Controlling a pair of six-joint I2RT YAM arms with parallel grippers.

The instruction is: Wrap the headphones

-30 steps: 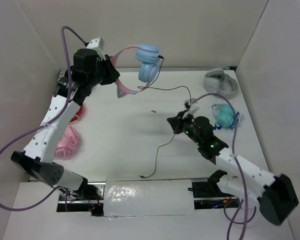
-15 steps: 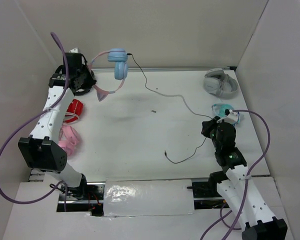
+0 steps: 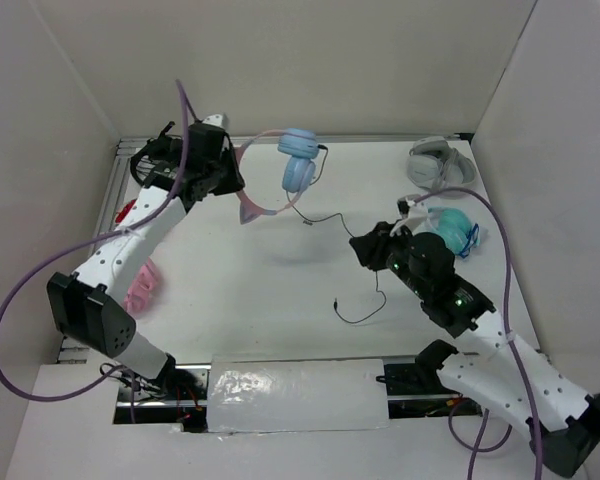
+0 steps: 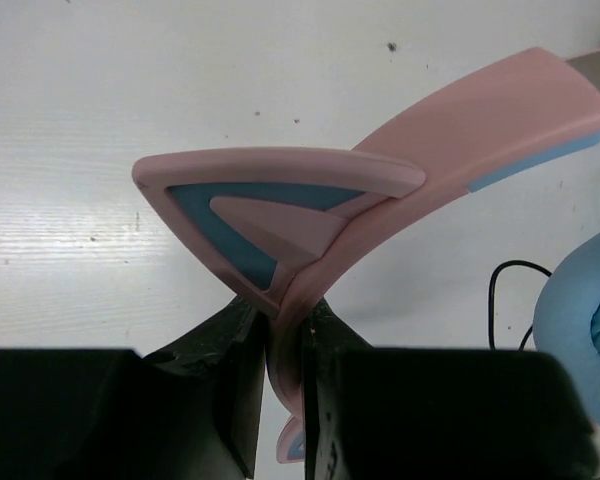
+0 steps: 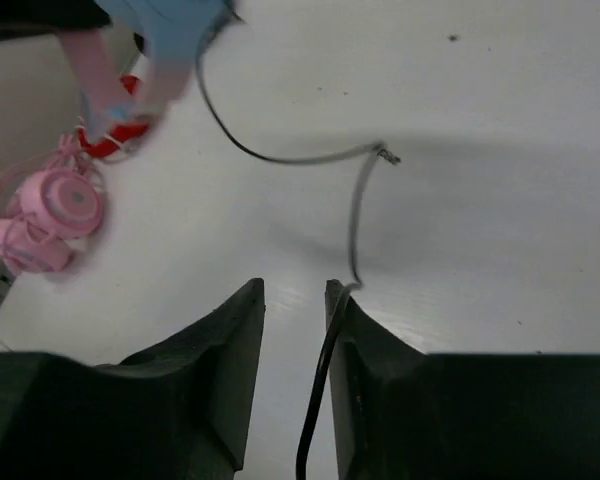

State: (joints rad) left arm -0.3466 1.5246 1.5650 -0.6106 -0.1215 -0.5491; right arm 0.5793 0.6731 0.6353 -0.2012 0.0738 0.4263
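My left gripper (image 3: 225, 180) holds the headphones in the air at the back left. In the left wrist view its fingers (image 4: 245, 380) are shut on the thin pink headband (image 4: 460, 120), just below a cat ear (image 4: 270, 215). The light blue ear cups (image 3: 298, 165) hang right of the gripper. The thin black cable (image 3: 325, 217) runs from the cups to my right gripper (image 3: 365, 248), then trails loose on the table (image 3: 365, 312). In the right wrist view the right gripper (image 5: 295, 290) stands open, the cable (image 5: 320, 390) lying along the right finger's inner face.
Grey-white headphones (image 3: 442, 165) and turquoise headphones (image 3: 448, 230) lie at the back right, close to the right arm. All-pink headphones (image 3: 140, 285) and a red object (image 3: 128, 210) lie by the left wall. A plastic-wrapped strip (image 3: 295, 395) runs along the near edge.
The left arm swung the headphones left, then back right. The right gripper went out to the right and came back towards the middle; its jaws have parted. The cable's loose end shifted.
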